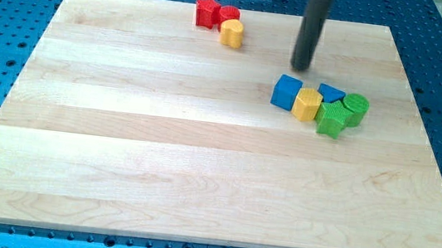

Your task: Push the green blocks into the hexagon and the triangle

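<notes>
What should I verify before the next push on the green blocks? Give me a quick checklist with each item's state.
1. My tip visible, free of blocks: ok, above the cluster toward the view's top.
2. Both green blocks located: ok, green block and green cylinder at the cluster's right end.
3. Targets located: ok, yellow hexagon and blue triangle.
4. Greens against targets: ok, they appear to be touching.
5. Blue cube out of push path: cannot tell.
6. Red blocks and yellow heart clear: ok, far at top.
</notes>
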